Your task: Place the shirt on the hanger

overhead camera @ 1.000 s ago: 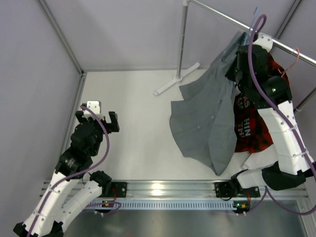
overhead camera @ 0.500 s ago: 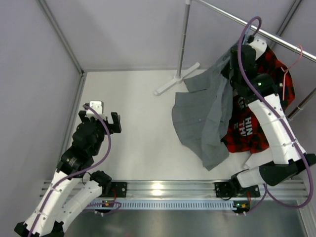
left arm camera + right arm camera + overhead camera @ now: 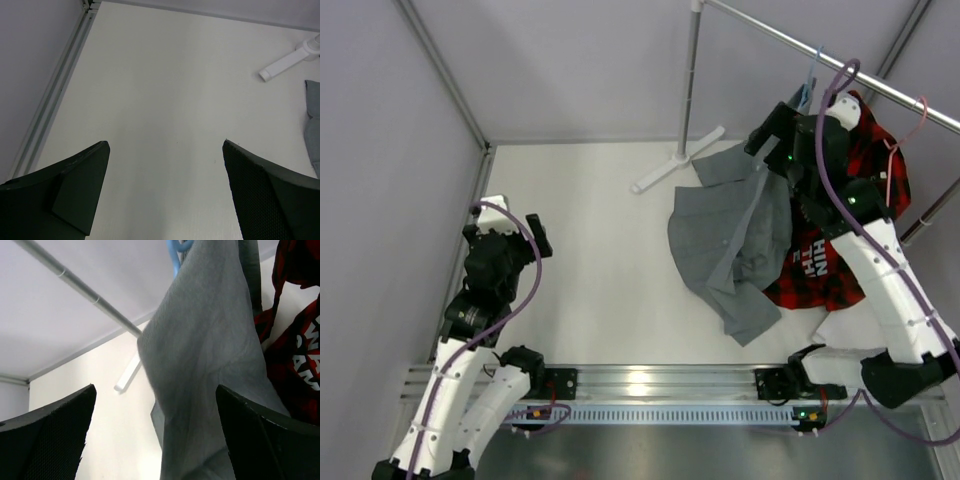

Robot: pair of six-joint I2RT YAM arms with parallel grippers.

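At the far right of the table (image 3: 590, 250), beneath the metal rail (image 3: 770, 35), the shirt (image 3: 735, 240) is shown suspended from the hanger (image 3: 807, 85), whose light-blue hook reaches up to the rail; whether it is fully caught there cannot be told. The shirt is plain grey, thin and collared. Its upper part is drawn into a narrow fold, and its lower part is spread and crumpled on the table. Just beside it, on the right, a red-and-black plaid shirt (image 3: 835, 270) is draped from a pink hanger (image 3: 905, 125); white letters "HIN" over "TH" can be read on it, the rest being hidden. The right gripper (image 3: 775, 135) is held released at the shirt's upper fold, its jaws spread wide with the fabric unclamped between them. The left gripper (image 3: 165, 145) is likewise released, over bare table well apart from both garments.
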